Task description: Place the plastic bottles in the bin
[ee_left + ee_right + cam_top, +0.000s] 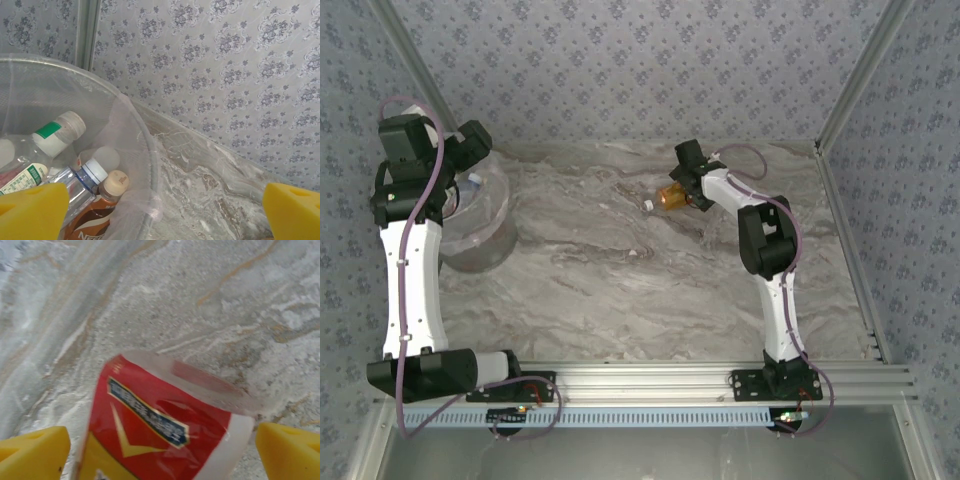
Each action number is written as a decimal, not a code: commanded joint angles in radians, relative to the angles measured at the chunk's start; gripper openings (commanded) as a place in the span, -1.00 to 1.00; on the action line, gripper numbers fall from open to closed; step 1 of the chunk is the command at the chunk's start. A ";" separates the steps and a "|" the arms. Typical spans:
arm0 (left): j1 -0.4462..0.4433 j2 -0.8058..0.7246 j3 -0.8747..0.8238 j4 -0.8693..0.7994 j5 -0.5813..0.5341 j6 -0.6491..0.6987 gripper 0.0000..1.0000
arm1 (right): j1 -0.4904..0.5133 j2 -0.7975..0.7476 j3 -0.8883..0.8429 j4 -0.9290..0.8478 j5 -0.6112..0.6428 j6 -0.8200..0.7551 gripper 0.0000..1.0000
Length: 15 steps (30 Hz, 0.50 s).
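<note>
The table top (620, 290) looks like grey veined marble, smooth and rather matt. At the upper left of the top view, the bin (495, 235) is grey fine metal mesh, and its thin clear liner (134, 131) is filmy and crinkled. The bottle (165, 435) low in the right wrist view is clear glossy plastic with a shiny red label. The rail (720, 378) is ribbed, dull metal.

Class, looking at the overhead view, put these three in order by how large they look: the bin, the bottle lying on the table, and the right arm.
1. right arm, though it stands nearer the camera
2. bin, partly hidden behind the left arm
3. bottle, clearly the smallest
</note>
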 commanded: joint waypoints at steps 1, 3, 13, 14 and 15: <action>-0.001 -0.016 0.005 0.034 0.009 0.039 0.99 | 0.011 0.056 0.082 -0.101 0.082 -0.006 0.87; 0.001 -0.010 0.024 0.010 -0.020 0.047 0.99 | 0.015 0.097 0.140 -0.124 0.098 -0.021 0.84; -0.013 0.036 0.018 0.015 0.085 0.026 0.99 | 0.031 0.151 0.208 -0.085 0.088 -0.157 0.36; -0.014 0.043 0.022 0.017 0.097 0.022 0.99 | 0.035 0.131 0.174 -0.044 0.086 -0.171 0.31; -0.015 0.048 0.026 0.016 0.113 0.018 0.98 | 0.038 0.109 0.140 -0.005 0.084 -0.178 0.27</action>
